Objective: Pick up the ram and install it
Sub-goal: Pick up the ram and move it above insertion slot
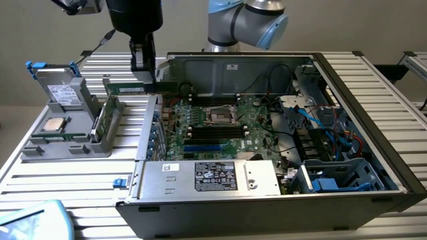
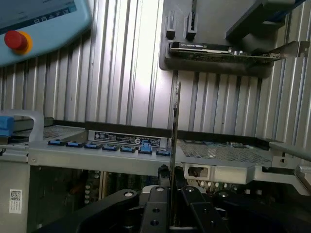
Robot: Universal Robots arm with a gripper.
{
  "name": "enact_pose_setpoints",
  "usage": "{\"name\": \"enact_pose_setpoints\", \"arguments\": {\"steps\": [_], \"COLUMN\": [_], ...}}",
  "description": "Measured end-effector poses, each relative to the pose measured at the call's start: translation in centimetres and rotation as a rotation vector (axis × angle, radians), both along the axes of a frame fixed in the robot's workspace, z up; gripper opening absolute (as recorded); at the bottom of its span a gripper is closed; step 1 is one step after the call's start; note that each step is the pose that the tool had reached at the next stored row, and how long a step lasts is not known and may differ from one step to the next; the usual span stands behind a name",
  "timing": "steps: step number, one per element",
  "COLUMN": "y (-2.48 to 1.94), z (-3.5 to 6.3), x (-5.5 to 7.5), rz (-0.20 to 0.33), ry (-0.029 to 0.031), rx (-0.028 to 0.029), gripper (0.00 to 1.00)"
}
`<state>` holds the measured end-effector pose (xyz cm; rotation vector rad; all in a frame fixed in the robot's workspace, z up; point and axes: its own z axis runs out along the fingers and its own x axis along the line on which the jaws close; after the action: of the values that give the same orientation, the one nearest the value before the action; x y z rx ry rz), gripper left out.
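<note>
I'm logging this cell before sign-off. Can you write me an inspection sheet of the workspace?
Surface: slatted metal table carrying an open PC case.
Job's things: ram held level in the air, by the case's wall on the exterior view's left; board slots look empty.
Clutter: grey tray with processor and drive; pendant at the table edge.
Grippers: pincer shut on the ram.
Cables: blue and black cables inside the case.
Surroundings: plain wall.
</note>
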<state>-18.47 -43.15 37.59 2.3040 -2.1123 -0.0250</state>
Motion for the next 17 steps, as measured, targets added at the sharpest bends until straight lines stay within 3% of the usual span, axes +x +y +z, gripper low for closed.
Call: {"name": "enact_pose_setpoints", "arguments": {"steps": [17], "y": [0.00], "z": [0.06], "x": [6.2], "rz": [0.000], "ry": [-0.0049], "rx": [0.0000], "gripper": [0.14]}}
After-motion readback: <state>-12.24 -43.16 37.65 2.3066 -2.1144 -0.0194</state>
